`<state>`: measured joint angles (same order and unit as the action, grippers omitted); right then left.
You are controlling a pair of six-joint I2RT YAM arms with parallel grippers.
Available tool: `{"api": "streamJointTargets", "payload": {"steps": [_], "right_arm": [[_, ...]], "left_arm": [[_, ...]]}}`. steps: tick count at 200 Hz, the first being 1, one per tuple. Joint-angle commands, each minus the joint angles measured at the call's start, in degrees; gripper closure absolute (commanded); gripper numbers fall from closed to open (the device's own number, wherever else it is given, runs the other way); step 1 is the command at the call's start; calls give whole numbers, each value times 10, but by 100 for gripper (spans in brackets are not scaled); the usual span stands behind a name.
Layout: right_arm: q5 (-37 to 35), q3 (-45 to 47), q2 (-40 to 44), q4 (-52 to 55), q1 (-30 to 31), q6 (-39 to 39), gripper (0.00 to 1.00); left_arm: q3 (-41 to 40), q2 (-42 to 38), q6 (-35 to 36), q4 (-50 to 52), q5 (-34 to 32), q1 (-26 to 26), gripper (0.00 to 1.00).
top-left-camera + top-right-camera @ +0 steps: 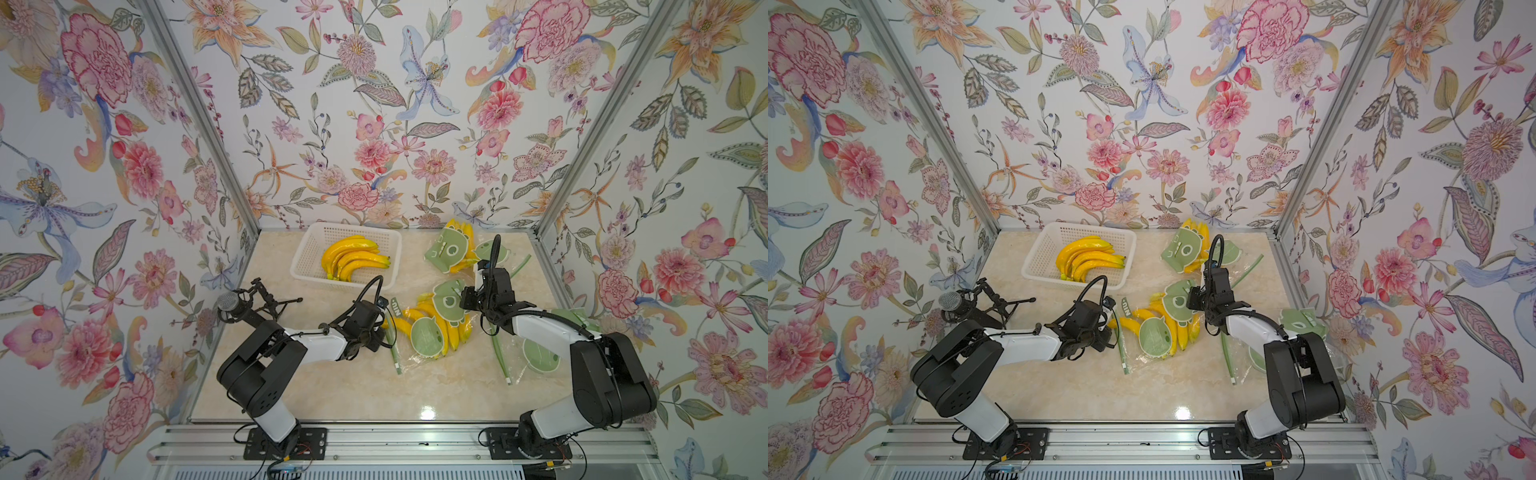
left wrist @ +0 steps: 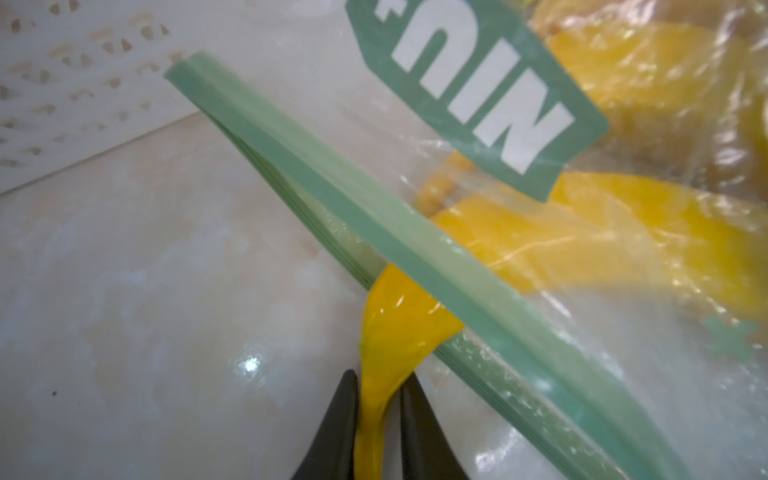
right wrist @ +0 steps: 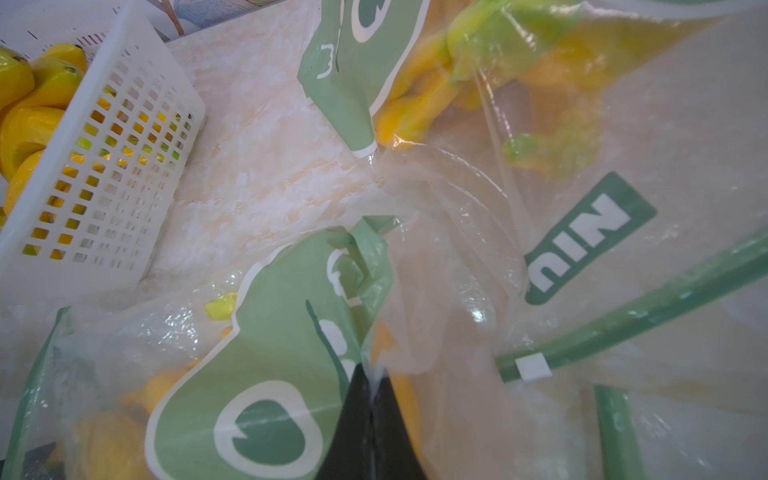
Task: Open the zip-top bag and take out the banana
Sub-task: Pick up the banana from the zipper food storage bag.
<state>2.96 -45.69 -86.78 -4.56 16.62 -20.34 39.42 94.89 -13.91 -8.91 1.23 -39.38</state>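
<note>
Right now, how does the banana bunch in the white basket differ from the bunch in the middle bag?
The basket bunch lies bare; the bagged bunch sits mostly inside its zip-top bag. Nothing grips the basket bunch; the left gripper pinches the bagged bunch's stem. Both are yellow.

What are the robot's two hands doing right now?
The left gripper is closed on the banana's end.
The right gripper is closed, pinching the bag.

The left arm (image 1: 320, 343) and right arm (image 1: 540, 328) are extended forward, wrists lowered. The left hand (image 2: 379, 376) is pinched on a banana (image 2: 399, 316) tip; the right hand (image 3: 371, 374) is clamped on bag (image 3: 270, 332) film.
</note>
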Motion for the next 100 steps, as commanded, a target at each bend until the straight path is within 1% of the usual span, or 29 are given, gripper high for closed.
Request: {"api": "streamJointTargets", "payload": {"steps": [1, 31, 35, 55, 100], "right_arm": [[-9, 1, 6, 4, -4, 3, 100], [-9, 1, 10, 4, -5, 5, 100], [-9, 2, 10, 5, -6, 4, 100], [-9, 4, 15, 5, -7, 5, 100], [-10, 14, 25, 4, -9, 2, 100]], "left_arm": [[-4, -14, -6, 33, -35, -11, 85], [-26, -47, -27, 33, -64, -15, 89], [-28, -69, -29, 34, -68, -15, 90], [-38, -94, -43, 44, -87, -18, 91], [-35, -136, -80, 109, -123, -25, 92]]}}
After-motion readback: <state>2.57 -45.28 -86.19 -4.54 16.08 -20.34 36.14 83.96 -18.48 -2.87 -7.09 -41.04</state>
